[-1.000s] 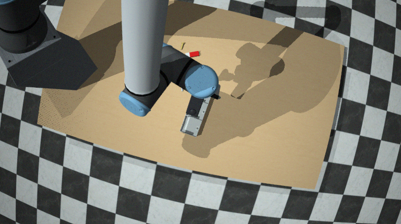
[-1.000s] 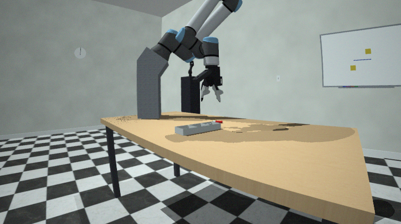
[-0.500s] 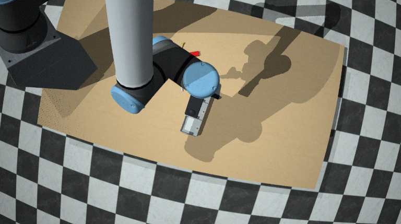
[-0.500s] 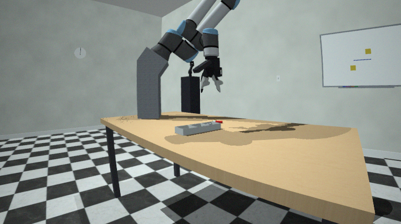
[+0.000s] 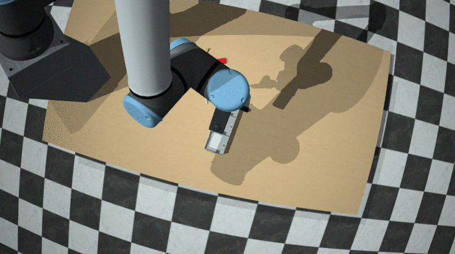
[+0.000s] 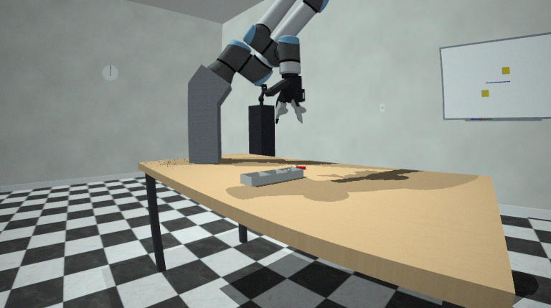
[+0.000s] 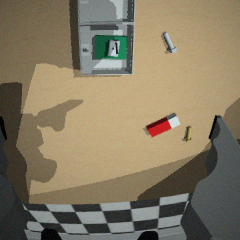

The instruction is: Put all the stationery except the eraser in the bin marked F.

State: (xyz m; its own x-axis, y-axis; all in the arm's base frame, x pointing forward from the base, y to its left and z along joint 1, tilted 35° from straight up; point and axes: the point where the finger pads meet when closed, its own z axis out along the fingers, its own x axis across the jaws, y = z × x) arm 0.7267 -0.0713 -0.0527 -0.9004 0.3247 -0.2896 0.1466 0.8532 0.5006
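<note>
My gripper [image 6: 289, 120] [image 7: 106, 117] is open and empty, high above the table. A row of grey bins [image 5: 221, 148] [image 6: 276, 177] stands upright. The end bin [image 7: 86, 65] in the wrist view has a small mark on its left wall, too blurred to read surely. In it a small metallic sharpener [image 7: 113, 48] lies on a flat green thing [image 7: 101, 54]. A red and white eraser [image 7: 160, 127] [image 5: 221, 60] [image 6: 300, 167] lies on the table, outside the bins. The other bins' contents are partly hidden by the arm or cut off.
A silver bolt [image 7: 169, 42] lies right of the bins in the wrist view. A small brass bolt [image 7: 188, 133] [image 5: 207, 50] lies close beside the eraser. The arm covers part of the table in the top view. A dark pillar [image 6: 261, 130] stands behind the table.
</note>
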